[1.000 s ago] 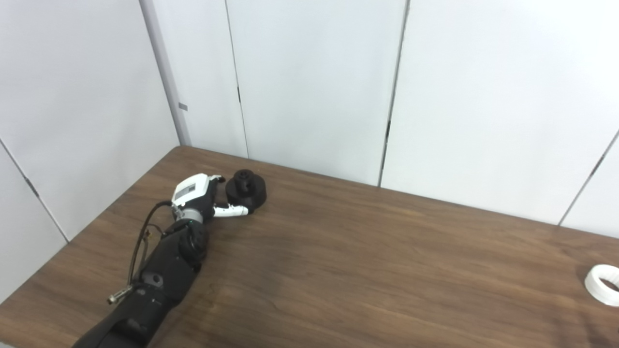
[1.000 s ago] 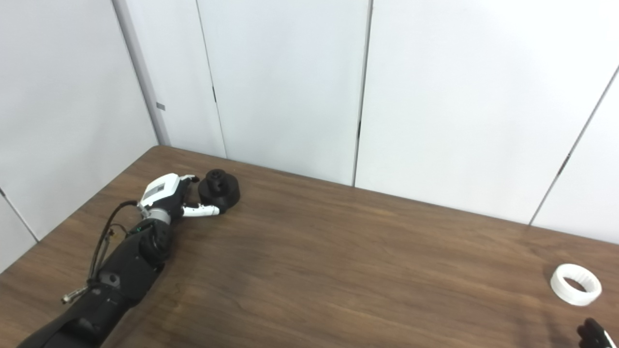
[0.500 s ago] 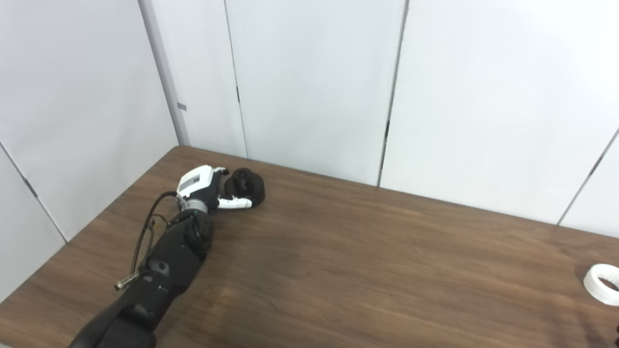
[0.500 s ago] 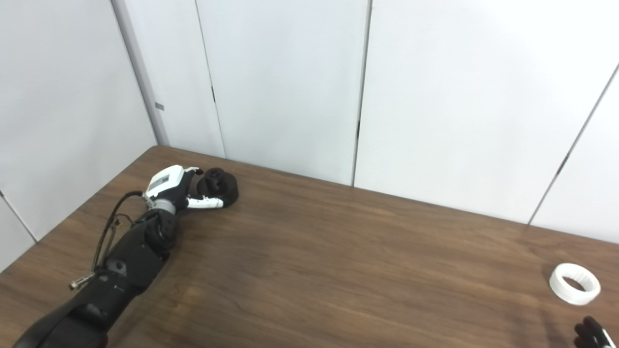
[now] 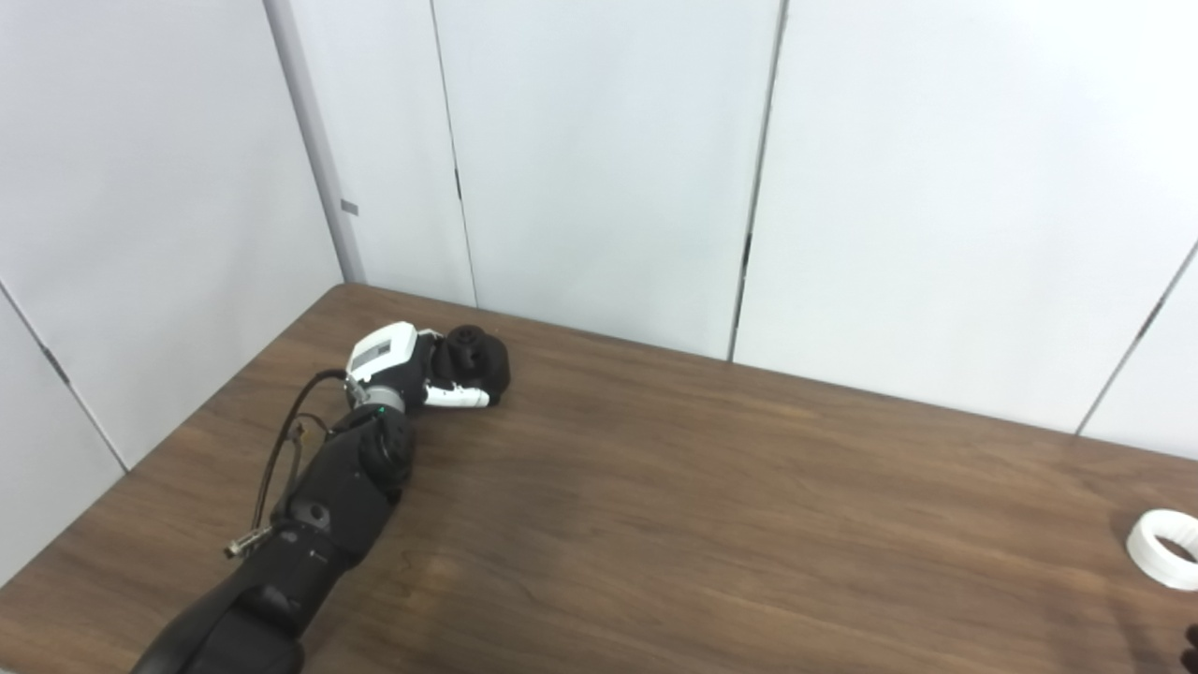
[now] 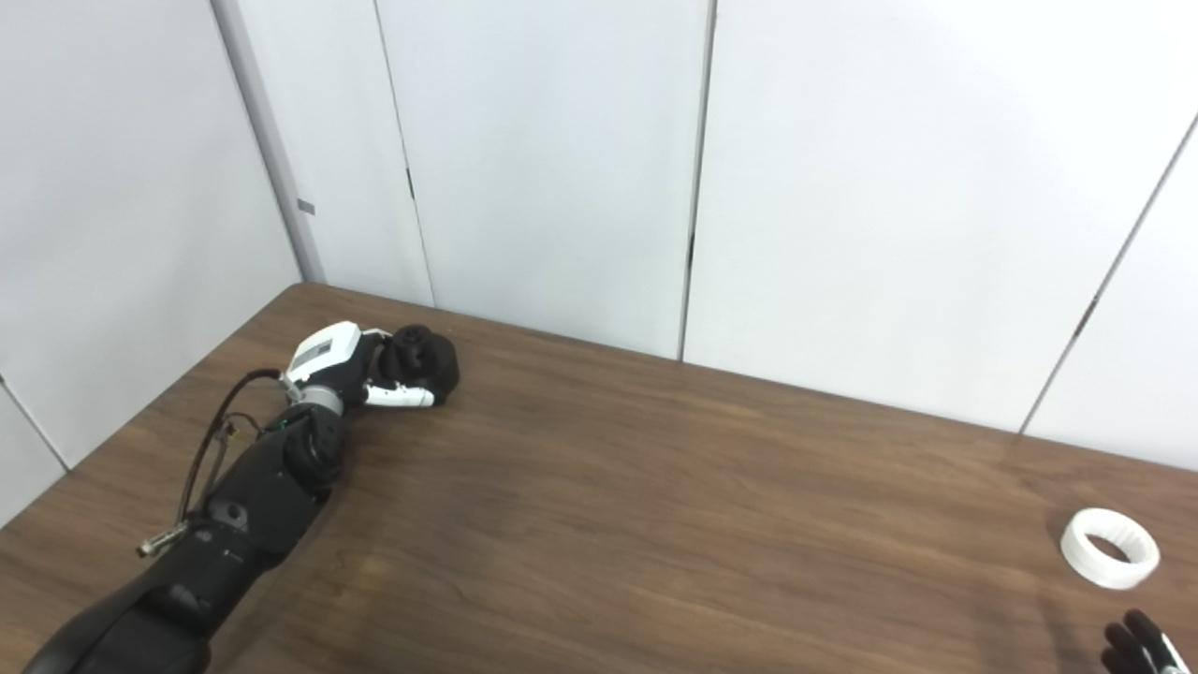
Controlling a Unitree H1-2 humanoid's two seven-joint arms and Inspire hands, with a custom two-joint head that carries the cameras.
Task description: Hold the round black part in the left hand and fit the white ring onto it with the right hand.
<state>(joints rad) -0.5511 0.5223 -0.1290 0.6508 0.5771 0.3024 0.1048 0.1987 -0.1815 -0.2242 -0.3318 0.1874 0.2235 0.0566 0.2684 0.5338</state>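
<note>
Left hand [image 5: 404, 367] reached far left across the table [image 5: 655, 487], fingers curled round the black part [image 5: 475, 361], seemingly closing for a hold, though not yet lifted. Ring [image 6: 1110, 548] lay untouched, far right. Right hand [image 6: 1137, 646] barely showed at the near-right edge, just short of it, grip unreadable.

The worktop [image 5: 655, 505] is stretching from the near edge to the wall panels [image 5: 599, 168] standing behind it. The round black part [image 5: 477, 360] is sitting on the worktop at the far left corner. The left hand [image 5: 407, 360] is lying just left of that part and touching it, with one finger [image 5: 457, 399] reaching along its near side. The white ring [image 6: 1110, 548] is lying on the worktop at the near right, well apart from the part. The right hand [image 6: 1134, 648] is showing only its fingertips at the near right corner, just nearer than the ring and not touching it.
</note>
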